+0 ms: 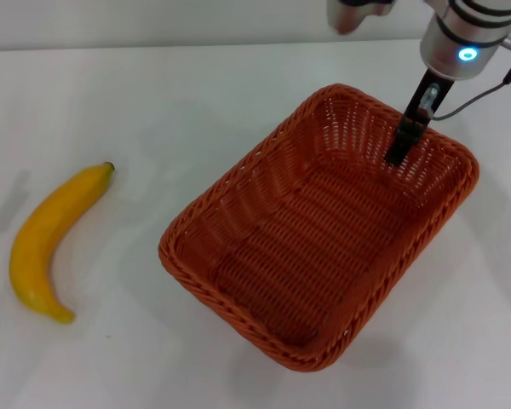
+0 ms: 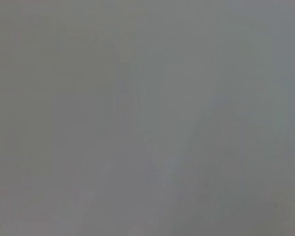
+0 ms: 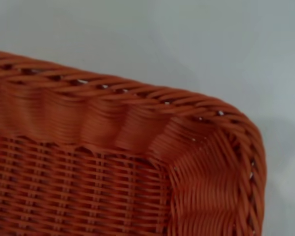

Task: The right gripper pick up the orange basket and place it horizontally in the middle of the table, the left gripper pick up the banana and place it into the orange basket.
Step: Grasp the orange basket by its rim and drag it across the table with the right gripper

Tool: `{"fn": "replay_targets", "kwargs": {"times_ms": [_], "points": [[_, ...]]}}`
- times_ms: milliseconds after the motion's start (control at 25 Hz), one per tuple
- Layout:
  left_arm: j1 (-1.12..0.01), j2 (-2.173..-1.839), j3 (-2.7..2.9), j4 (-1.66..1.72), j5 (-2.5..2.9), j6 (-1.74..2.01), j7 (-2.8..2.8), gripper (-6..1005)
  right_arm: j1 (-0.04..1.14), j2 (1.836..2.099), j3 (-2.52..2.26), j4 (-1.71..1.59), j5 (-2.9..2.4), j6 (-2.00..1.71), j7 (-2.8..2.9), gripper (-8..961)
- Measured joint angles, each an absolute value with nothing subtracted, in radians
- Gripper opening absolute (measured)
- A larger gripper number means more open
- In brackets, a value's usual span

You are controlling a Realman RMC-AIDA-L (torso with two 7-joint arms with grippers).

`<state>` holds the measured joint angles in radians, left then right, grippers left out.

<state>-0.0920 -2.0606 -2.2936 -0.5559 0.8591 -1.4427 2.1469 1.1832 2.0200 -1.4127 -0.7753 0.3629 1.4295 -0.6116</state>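
Orange wicker: the orange basket (image 1: pixel 315 256) sits skewed on the table (image 1: pixel 153 94).
My right gripper (image 1: pixel 406 128): inside the basket's far wall; I cannot tell its grip.
Banana (image 1: pixel 53 239): left of basket, apart.

The white table (image 1: pixel 264 94) fills nearly the whole head view, its far edge running along the top of the frame. An orange basket (image 1: pixel 311 256) rests on it right of centre, turned at a slant with one corner toward the upper right and another toward the bottom. A banana (image 1: pixel 47 243) lies at the left, well apart from the basket, its dark stem tip pointing to the upper right.
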Motion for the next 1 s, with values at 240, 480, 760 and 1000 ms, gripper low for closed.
{"fn": "replay_targets", "kwargs": {"times_ms": [240, 480, 760, 1000], "points": [[-0.092, -2.064, -2.29, -0.548, 0.861, -1.437, 2.154, 802, 1.215, 2.019, -1.43, -0.687, 0.342, 1.386, -0.622, 856], [-0.098, -2.065, -2.293, -0.54, 0.862, -1.435, 2.155, 803, 1.22, 2.018, -1.456, -0.673, 0.338, 1.379, -0.627, 735], [-0.101, -2.065, -2.297, -0.54, 0.862, -1.434, 2.155, 803, 1.214, 2.016, -1.441, -0.688, 0.343, 1.409, -0.68, 462], [-0.099, -2.066, -2.298, -0.54, 0.862, -1.434, 2.155, 803, 1.213, 2.016, -1.342, -0.698, 0.358, 1.477, -0.744, 296]]}}
